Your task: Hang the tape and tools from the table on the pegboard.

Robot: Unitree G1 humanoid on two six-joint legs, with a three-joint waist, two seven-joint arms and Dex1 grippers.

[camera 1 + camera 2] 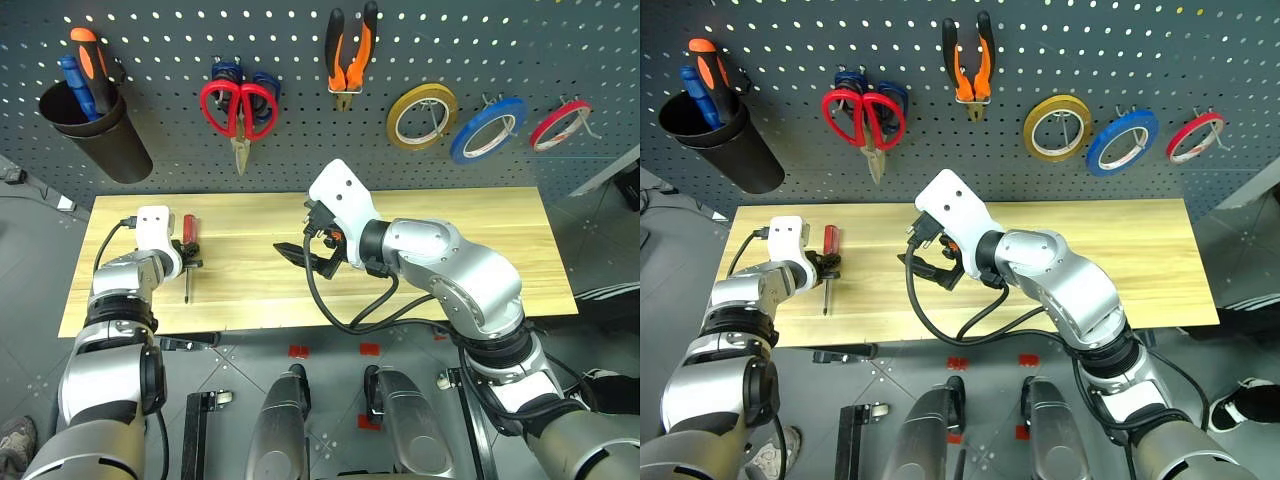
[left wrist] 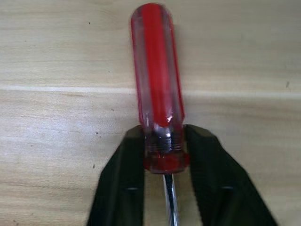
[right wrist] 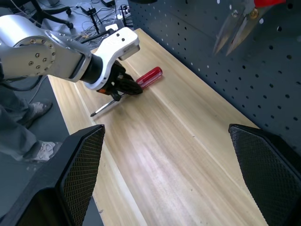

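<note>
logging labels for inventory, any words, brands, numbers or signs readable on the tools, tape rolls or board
None can be read. The red-handled screwdriver, the scissors, the pliers, the tape rolls, such as the blue tape, the pegboard and the table show no print, label or number.

**Even overhead light, soft shadows, close-up blur at the wrists**

The head views are bright and evenly lit, seemingly from above. The tape rolls and scissors throw short, soft shadows on the pegboard [image 1: 300,130], and the table [image 1: 480,250] shows a pale sheen along its planks without hard glare. Straight edges bow slightly toward the corners. In the left wrist view the red-handled screwdriver [image 2: 157,84] carries bright streaks of reflection down its clear handle; the handle tip and the black fingers [image 2: 120,188] look soft. In the right wrist view the near fingers [image 3: 70,183] loom dark and the hanging scissor blades [image 3: 233,28] are blurred
</note>
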